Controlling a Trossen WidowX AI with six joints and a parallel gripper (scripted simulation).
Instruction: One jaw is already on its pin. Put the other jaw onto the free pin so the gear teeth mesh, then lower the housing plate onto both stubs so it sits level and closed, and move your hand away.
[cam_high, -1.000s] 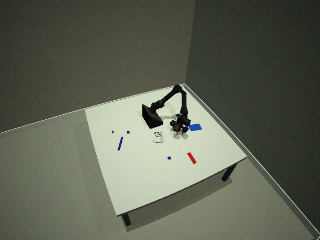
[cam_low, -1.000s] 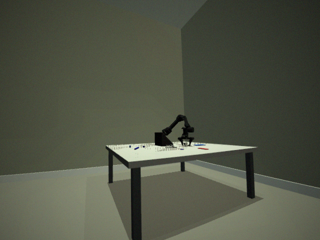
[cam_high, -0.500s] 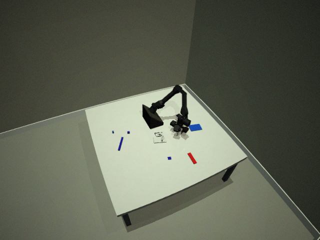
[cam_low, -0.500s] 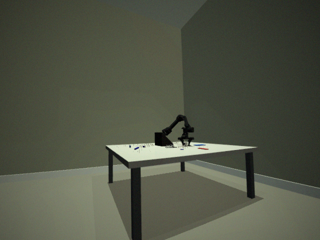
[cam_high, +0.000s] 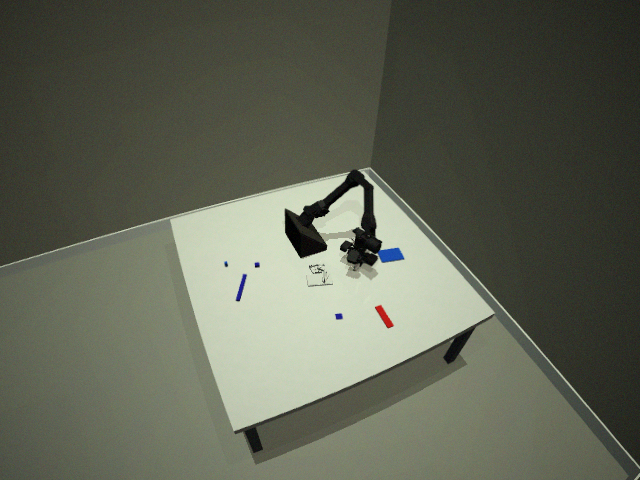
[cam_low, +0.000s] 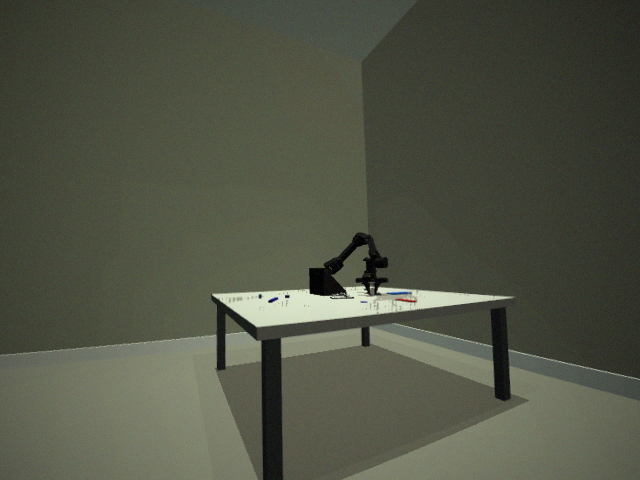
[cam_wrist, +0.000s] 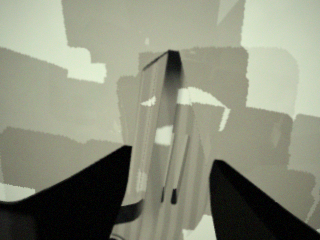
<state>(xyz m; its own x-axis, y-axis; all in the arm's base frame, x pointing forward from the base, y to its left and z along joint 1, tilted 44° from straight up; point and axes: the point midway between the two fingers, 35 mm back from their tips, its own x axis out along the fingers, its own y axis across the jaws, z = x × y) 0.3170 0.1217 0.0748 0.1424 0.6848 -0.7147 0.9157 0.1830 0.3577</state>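
Observation:
A pale, translucent-looking jaw (cam_wrist: 149, 125) stands out lengthwise in the wrist view, with a dark end face at its far tip and a dark curved edge near the left finger. My gripper (cam_wrist: 172, 161) (cam_low: 372, 292) (cam_high: 356, 262) is shut on this jaw, low over the table; its contact with the fingers is hard to see. A white base assembly with thin dark outlines (cam_high: 319, 285) (cam_low: 342, 297) lies left of the gripper in the top and exterior views. Its pins, stubs and the other jaw are too small to make out. I cannot tell which piece is the housing plate.
A blue plate (cam_high: 391, 255) (cam_low: 399, 293) lies right of the gripper. A red bar (cam_high: 384, 316) (cam_low: 406, 300) and a small blue block (cam_high: 338, 316) lie toward the front. A long blue bar (cam_high: 241, 287) and two small blue blocks (cam_high: 256, 264) (cam_high: 225, 264) lie left.

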